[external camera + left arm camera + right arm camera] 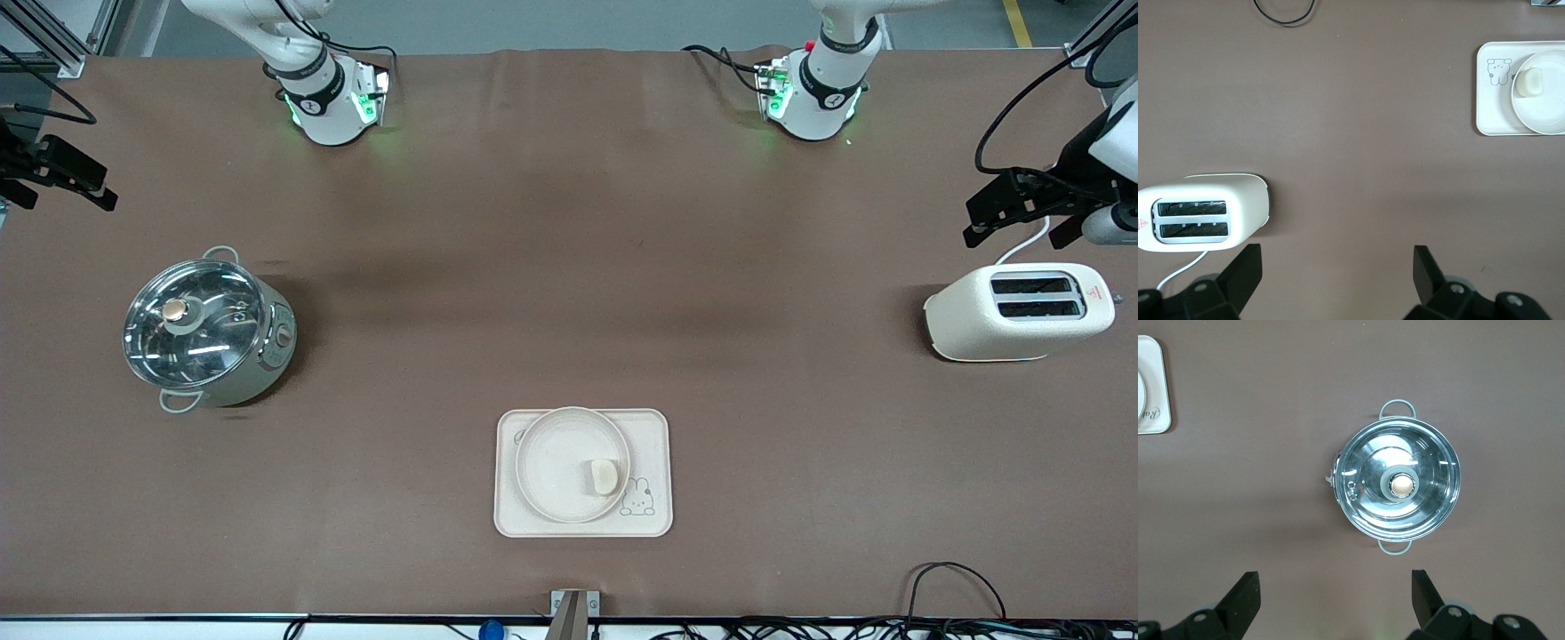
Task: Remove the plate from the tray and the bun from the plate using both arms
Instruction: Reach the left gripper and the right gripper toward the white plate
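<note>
The round cream plate point(551, 458) lies on the rectangular rabbit tray point(653, 427), near the front camera's edge of the table. The small pale bun point(605, 476) rests on the plate, at its side toward the left arm's end. The left wrist view also shows the plate point(1546, 112), the bun point(1528, 81) and the tray point(1488, 113). My left gripper point(1013, 236) hangs open and empty in the air over the table by the toaster point(1337, 267). My right gripper point(71, 201) hangs open and empty over the right arm's end of the table, by the pot point(1335, 590).
A steel pot with a glass lid point(209, 329) stands toward the right arm's end; it also shows in the right wrist view point(1398, 487). A cream toaster point(1018, 311) stands toward the left arm's end point(1198, 212). Cables lie along the table's front edge.
</note>
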Controlling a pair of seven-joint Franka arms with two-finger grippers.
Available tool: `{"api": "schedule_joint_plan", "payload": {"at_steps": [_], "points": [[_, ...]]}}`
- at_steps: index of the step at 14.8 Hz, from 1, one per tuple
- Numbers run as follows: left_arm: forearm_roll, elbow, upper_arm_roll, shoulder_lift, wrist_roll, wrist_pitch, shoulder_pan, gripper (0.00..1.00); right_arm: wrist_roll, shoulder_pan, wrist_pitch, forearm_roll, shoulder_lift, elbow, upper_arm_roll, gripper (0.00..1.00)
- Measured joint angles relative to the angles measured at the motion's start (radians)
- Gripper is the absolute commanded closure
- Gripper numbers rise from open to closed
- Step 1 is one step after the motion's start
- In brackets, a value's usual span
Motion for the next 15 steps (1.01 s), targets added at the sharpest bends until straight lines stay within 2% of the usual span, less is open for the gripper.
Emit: {"api": "schedule_joint_plan", "payload": {"at_steps": [8,11,15], "points": [[0.000,-0.004,-0.012,0.018,0.001,-0.017,-0.004,0.00,0.000,0.000,0.000,0.000,0.000,0.000,0.000,0.00],[0.000,-0.009,-0.049,0.053,-0.016,-0.030,-0.014,0.00,0.000,0.013,0.004,0.012,0.000,0.004,0.002,0.00],[0.000,-0.023,-0.114,0.151,-0.211,0.146,-0.052,0.00,0.002,0.041,0.042,0.075,0.030,0.006,0.004,0.00]]}}
